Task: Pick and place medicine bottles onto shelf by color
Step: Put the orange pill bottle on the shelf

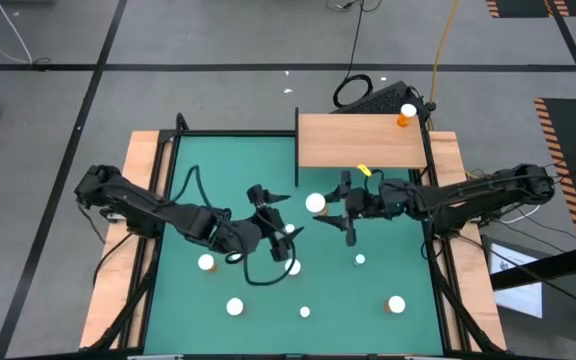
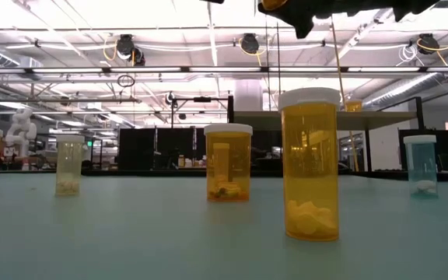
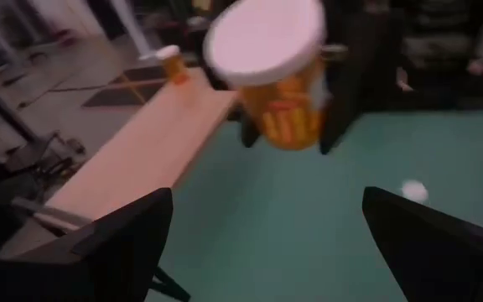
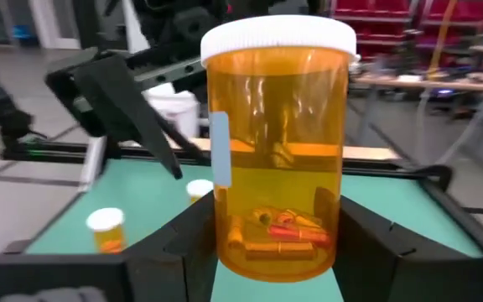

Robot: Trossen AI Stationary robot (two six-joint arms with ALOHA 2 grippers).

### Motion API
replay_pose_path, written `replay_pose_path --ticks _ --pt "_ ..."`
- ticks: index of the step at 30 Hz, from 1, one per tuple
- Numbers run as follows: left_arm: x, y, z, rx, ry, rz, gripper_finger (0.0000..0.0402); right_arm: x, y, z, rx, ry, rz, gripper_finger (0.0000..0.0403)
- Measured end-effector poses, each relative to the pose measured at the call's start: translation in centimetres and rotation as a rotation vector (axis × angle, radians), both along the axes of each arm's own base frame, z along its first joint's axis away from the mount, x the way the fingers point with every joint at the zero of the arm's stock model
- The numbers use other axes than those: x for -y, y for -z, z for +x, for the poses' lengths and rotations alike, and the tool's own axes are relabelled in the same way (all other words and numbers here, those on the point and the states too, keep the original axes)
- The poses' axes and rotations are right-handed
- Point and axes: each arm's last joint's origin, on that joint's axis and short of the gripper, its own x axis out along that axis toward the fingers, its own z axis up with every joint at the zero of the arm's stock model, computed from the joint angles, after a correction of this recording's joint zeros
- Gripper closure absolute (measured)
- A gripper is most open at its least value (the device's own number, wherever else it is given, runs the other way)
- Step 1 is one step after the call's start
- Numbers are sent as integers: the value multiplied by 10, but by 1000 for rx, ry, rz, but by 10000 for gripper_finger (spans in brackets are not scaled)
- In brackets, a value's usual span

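Orange and white-capped, the bottle [image 4: 277, 147] you are watching sits upright between the fingers of your right gripper [image 1: 330, 213], which is clamped on its sides above the green mat [image 1: 368, 290], just in front of the wooden shelf [image 1: 360, 140]. Your left gripper [image 1: 280, 215] faces it from close by with its fingers spread wide and nothing between them. One small orange bottle [image 1: 407, 114] already stands at the shelf's far right corner. Other bottles [image 1: 235, 307] stand scattered on the mat nearer you.

Ten medicine bottles [image 1: 315, 202] (white-capped), one shelf [image 1: 360, 141], two arms.
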Motion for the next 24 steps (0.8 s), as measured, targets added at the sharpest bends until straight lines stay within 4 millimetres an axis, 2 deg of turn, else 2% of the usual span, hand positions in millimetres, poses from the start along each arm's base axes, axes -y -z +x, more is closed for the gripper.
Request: replay_pose_path --ticks 3,9,14,20,24 --pt "-2 8 3 85 -2 -22 9 0 -3 0 27 60 -28 222" --pt "-13 16 9 281 128 -93 9 1 -7 0 68 90 -33 223" --pt "-30 15 11 425 227 -121 9 -2 -9 0 94 106 1 222" --pt "-58 28 9 506 294 -176 9 -11 -13 -1 128 70 -12 221" --pt "-69 33 6 556 388 -181 9 -13 -14 -2 140 62 -12 221"
